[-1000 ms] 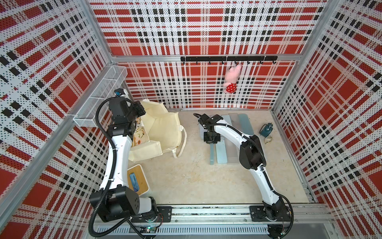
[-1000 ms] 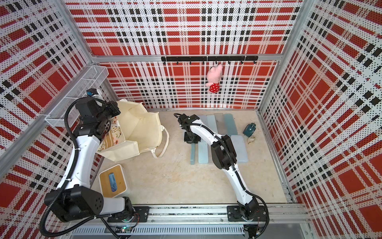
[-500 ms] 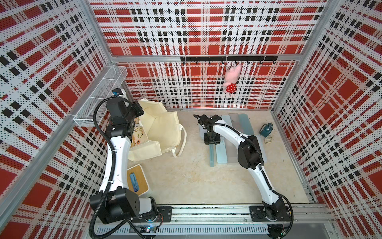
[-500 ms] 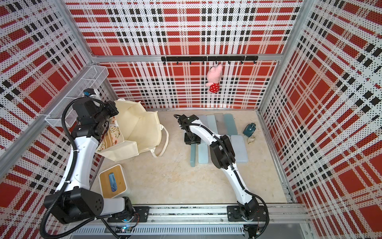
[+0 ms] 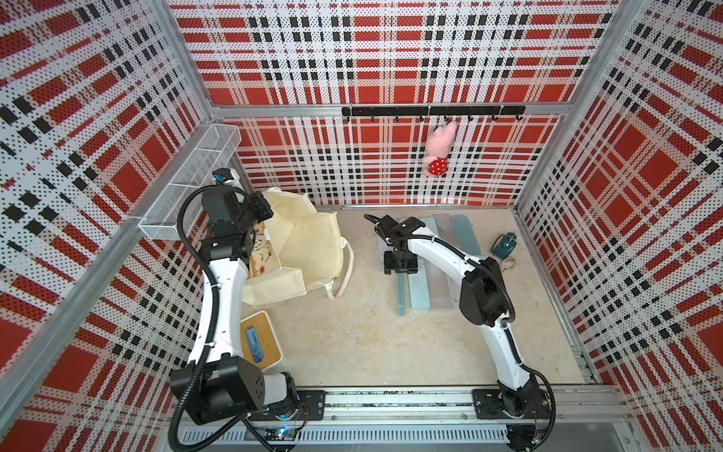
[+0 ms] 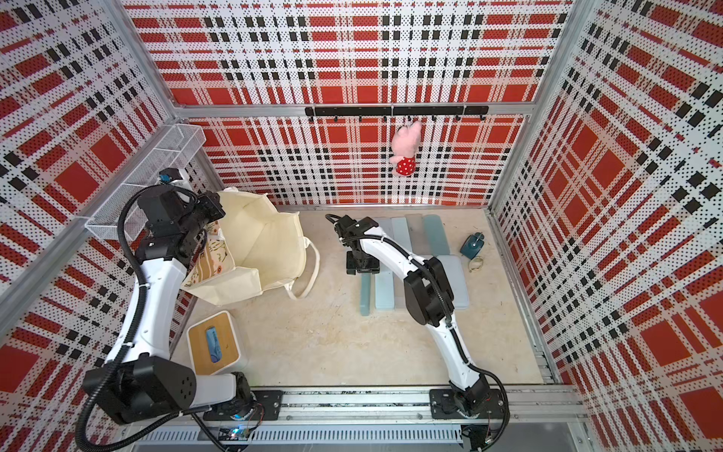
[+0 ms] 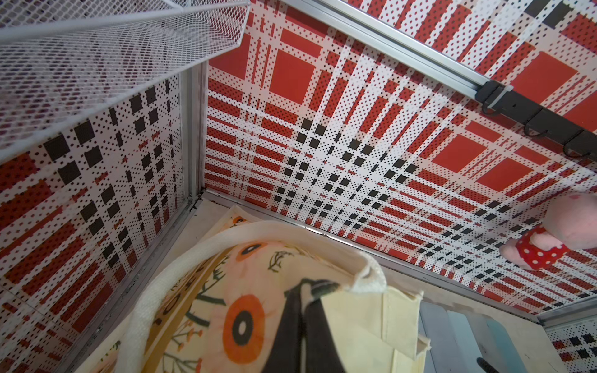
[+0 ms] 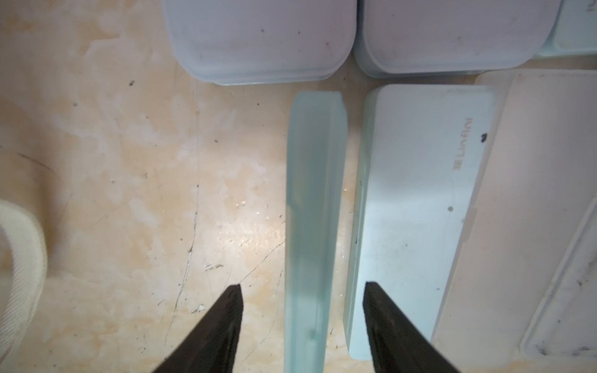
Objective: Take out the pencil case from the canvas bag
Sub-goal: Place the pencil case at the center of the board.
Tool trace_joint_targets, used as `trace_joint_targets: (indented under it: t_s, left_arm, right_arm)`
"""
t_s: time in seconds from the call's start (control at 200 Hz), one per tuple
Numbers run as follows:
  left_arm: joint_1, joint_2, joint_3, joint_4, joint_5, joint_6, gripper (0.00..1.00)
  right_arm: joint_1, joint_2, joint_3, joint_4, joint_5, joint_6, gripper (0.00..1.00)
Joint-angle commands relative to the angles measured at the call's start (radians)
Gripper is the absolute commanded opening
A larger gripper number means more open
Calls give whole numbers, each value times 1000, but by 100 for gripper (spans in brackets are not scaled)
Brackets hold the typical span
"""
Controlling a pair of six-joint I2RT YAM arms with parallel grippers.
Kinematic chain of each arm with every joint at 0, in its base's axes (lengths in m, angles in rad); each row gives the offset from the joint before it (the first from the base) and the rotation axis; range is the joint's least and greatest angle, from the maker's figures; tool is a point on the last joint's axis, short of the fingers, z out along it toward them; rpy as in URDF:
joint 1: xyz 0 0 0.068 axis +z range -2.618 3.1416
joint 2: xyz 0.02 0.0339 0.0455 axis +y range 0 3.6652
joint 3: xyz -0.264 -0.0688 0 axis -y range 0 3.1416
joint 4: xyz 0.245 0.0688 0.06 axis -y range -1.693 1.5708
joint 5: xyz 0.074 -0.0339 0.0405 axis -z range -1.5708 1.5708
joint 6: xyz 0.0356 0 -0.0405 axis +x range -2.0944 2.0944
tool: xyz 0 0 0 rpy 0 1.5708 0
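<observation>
The cream canvas bag point(image 5: 309, 242) point(image 6: 270, 242) stands at the back left with its mouth pulled open, a flower-printed face showing on the outside. My left gripper point(image 7: 310, 287) is shut on the bag's rim point(image 7: 365, 326) next to a white handle root. A slim teal pencil case point(image 5: 401, 291) point(image 6: 365, 291) point(image 8: 315, 210) rests on its narrow edge on the floor, outside the bag. My right gripper point(image 8: 303, 284) point(image 5: 399, 266) hangs open over one end of it. Its fingers stand apart on either side, neither touching it.
Several pale blue flat cases point(image 5: 420, 289) lie beside the slim one. A wooden-lidded box point(image 5: 260, 344) sits front left, a wire basket point(image 5: 191, 188) on the left wall. A pink plush point(image 5: 438, 152) hangs from the hook rail. A small teal object point(image 5: 504, 244) lies back right.
My right jaws have spread apart from the slim case, which stays on the floor. My left arm has shifted slightly towards the left wall, still pinching the bag's rim.
</observation>
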Motion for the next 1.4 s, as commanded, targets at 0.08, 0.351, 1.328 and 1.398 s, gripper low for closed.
trace_joint_targets:
  t_s: [0.08, 0.351, 1.328, 1.398]
  left_arm:
    - [10, -43, 5, 68, 20, -11, 0]
    - [12, -44, 4, 64, 20, -9, 0]
    - [37, -154, -134, 120, -41, -78, 0]
    - [47, -159, -141, 121, -44, -82, 0]
  right_arm:
    - [11, -29, -26, 5, -9, 2, 64]
    - [13, -5, -25, 6, -30, -3, 63]
    - [125, 102, 18, 93, 71, -49, 58]
    - [134, 116, 23, 91, 84, -47, 58]
